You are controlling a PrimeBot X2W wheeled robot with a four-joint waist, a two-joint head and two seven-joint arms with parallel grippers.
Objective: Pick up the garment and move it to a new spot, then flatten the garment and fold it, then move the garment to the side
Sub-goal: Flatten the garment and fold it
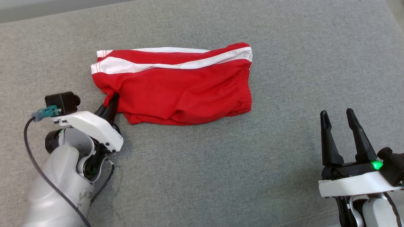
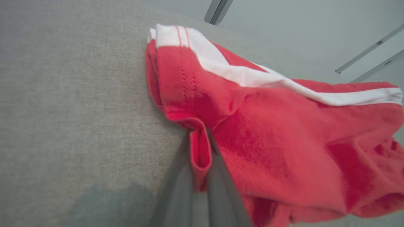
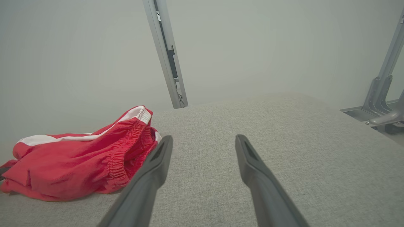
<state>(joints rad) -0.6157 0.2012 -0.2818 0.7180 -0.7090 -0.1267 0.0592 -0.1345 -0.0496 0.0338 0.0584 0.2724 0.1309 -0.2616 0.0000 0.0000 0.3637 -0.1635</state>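
The garment is a pair of red shorts with white side stripes, lying folded on the grey fabric surface. My left gripper sits at its near-left corner, shut on a pinched fold of red cloth. In the left wrist view that fold of the garment stands between the two fingers of my left gripper. My right gripper stands open at the lower right, well clear of the shorts. The right wrist view has the garment at left, beside my right gripper.
Grey fabric stretches around the shorts on every side. A metal frame post rises behind the surface against a pale wall, and more metal frame parts stand past the surface's right edge.
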